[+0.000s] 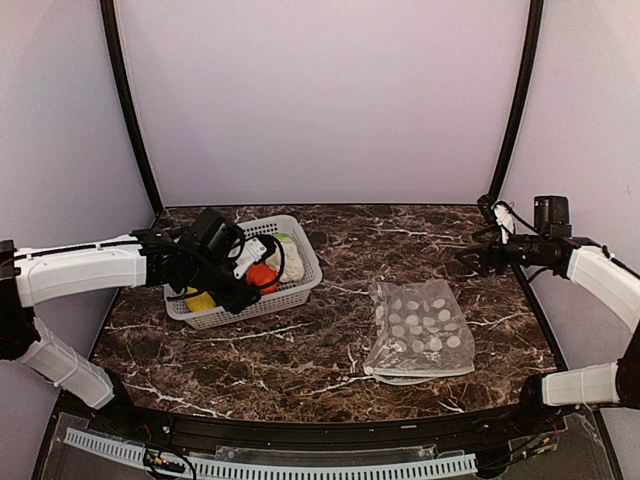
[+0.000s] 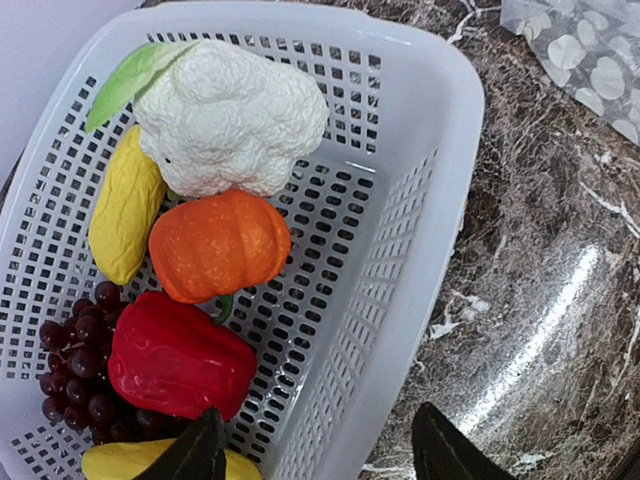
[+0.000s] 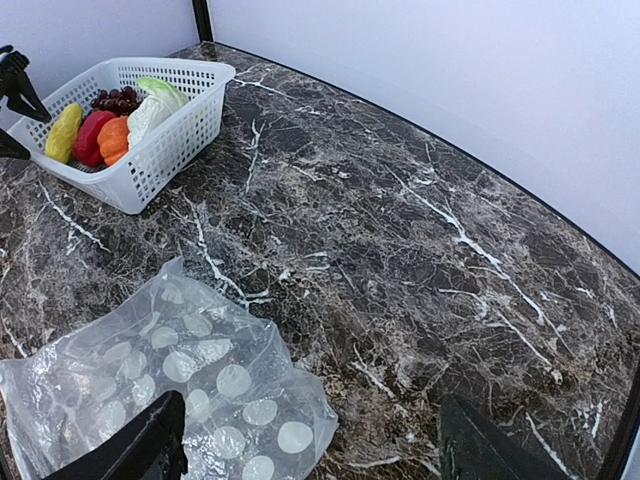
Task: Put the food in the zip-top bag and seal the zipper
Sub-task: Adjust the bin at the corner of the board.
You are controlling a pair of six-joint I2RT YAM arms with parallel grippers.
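Left gripper [image 2: 320,452], jaws wide, hovers over the basket [image 2: 440,130] at 10 o'clock on the table [image 1: 340,250]; cauliflower [image 2: 230,115], pumpkin [image 2: 220,245], pepper [image 2: 180,360] and grapes [image 2: 72,360] lie inside. Right gripper [image 3: 315,450], jaws wide, hangs at 3 o'clock; zip-top bag [image 1: 420,330] lies at 4 o'clock.

We take this for a robotics lab test booth, not a home. Plain pale walls [image 1: 320,100] framed by black straight poles [image 1: 125,110] enclose a marble-patterned tabletop [image 1: 300,370]. The white left arm [image 1: 80,268] and right arm [image 1: 605,272] flank it, with a slotted cable duct [image 1: 270,466] along the near edge. The toy produce [image 1: 262,277] sits in a plastic basket [image 1: 310,266].
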